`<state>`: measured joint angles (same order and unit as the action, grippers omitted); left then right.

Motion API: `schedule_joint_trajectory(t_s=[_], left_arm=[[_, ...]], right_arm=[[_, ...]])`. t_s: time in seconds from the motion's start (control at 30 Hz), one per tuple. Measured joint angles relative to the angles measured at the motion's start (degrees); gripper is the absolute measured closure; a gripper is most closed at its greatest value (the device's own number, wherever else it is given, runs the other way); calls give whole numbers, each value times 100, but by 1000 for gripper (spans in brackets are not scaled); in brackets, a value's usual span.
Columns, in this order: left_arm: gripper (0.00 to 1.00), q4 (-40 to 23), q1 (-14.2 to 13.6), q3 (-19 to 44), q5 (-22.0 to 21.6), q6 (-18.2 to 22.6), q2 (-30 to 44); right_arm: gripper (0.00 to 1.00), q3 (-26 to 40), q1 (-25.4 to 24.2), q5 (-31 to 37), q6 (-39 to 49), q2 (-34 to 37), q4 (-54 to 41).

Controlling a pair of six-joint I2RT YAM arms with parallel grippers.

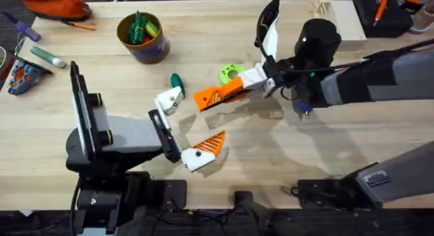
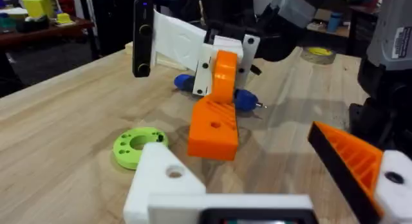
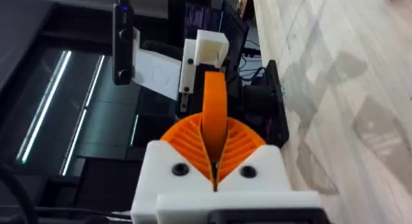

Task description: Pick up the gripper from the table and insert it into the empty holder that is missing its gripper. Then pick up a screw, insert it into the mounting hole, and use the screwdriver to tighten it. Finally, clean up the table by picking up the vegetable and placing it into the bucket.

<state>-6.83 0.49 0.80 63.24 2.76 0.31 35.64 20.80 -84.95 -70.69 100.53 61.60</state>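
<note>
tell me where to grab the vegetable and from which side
Take the vegetable across its narrow middle, coming straight down from above. It is a smooth oblong lying on the table, so jaws closing across the short width should hold best. The holder sits close at its near end, so avoid that side.

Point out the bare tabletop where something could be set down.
Bare wood lies along the far edge between the bucket and the right arm, and at the near right, between the left hand and the right arm's base. Crowded: the middle, around the right hand, the green disc and the vegetable.
</note>
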Motion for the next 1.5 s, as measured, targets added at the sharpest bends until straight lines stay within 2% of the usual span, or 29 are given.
schedule_joint_trajectory(t_s=[0.77,1.07,1.5], left_arm=[[15,0,0,0,0,-2,-1],[15,-2,0,0,0,0,1],[15,0,0,0,0,0,-1]], right_arm=[[993,4,160,6,-165,11,156],[993,297,264,4,-221,111,156],[993,323,409,118,-228,111,48]])
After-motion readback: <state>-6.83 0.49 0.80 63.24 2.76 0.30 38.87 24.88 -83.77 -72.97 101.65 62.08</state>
